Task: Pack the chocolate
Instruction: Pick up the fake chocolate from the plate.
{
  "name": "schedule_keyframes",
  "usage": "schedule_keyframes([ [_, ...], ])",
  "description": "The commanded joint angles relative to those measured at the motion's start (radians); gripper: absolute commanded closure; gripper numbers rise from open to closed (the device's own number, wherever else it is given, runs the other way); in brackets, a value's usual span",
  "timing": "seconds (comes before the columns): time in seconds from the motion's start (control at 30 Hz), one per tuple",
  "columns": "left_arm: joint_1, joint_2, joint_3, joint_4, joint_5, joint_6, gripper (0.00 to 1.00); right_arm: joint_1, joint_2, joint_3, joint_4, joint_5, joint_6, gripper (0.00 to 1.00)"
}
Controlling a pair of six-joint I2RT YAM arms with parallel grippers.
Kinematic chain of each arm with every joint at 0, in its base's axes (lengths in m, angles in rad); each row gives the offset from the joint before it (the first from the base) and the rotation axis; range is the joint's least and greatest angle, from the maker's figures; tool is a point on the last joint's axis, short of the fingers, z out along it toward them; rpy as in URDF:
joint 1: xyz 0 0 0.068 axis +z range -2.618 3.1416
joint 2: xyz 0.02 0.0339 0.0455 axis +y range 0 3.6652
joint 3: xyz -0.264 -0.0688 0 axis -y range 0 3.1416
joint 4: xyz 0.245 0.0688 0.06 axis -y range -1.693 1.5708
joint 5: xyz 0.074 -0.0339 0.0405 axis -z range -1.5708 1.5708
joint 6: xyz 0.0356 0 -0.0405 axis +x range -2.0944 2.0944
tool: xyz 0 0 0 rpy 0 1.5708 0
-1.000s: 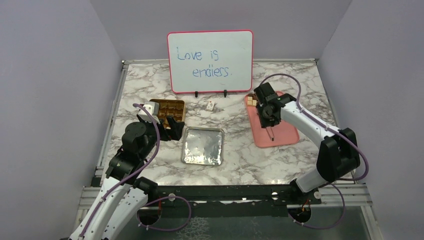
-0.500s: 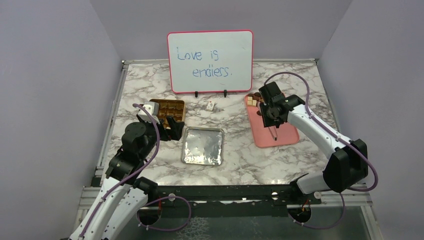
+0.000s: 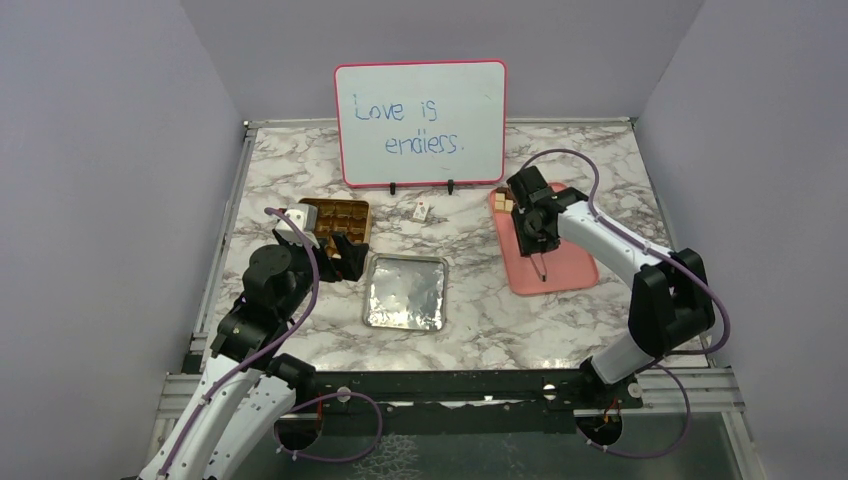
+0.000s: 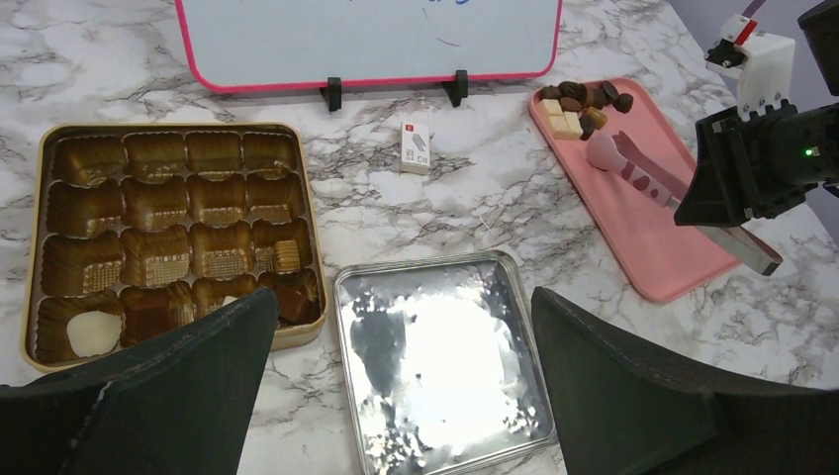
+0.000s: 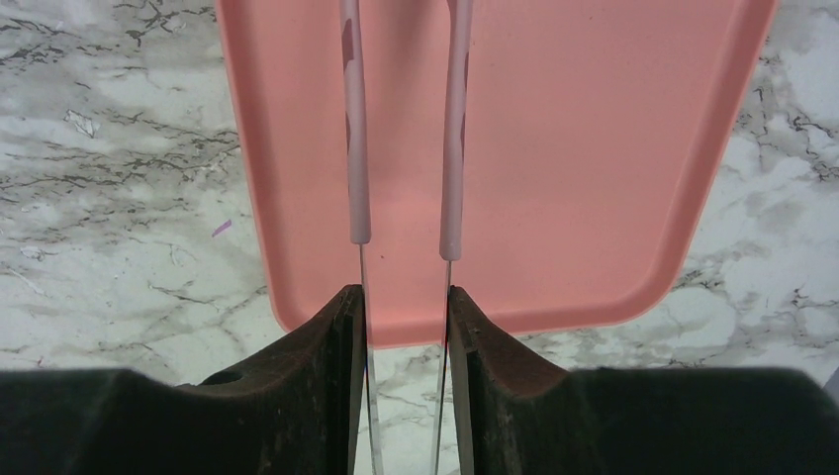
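Worktop (image 3: 480, 325): whiteboard (image 3: 420, 125) stands at back, mid. Box (image 4: 168, 228) w/ cups sits front-L of it. Lid (image 3: 405, 292) lies in front of box, a bit to R, near mid. Small card (image 3: 422, 211) lies just in front of whiteboard, btw box & tray (image 3: 568, 268). Tray is on R side. Chocolate (image 4: 579, 99) is piled at tray's far end; a few pcs sit in box's near cups. Tongs (image 4: 638, 173) reach along tray from the pile. R gripper (image 5: 404, 307) is over tray's near part, a finger touching each side of tongs. L gripper (image 3: 343, 255) hangs by box's near R corner, next to lid's back L corner.
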Motion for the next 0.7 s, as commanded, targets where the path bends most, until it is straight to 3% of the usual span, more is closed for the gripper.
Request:
schedule_keyframes([
  [0.0, 0.006, -0.011, -0.008, 0.011, -0.023, -0.003, 0.01, -0.008, 0.026, -0.013, 0.059, -0.027, -0.010, 0.62],
  [0.43, 0.004, -0.032, -0.009, 0.011, -0.027, 0.000, 0.01, -0.022, 0.052, 0.003, 0.050, -0.025, -0.016, 0.69],
  [0.67, 0.006, -0.036, -0.009, 0.011, -0.027, -0.001, 0.01, -0.022, -0.015, 0.007, -0.001, -0.019, -0.005, 0.70],
])
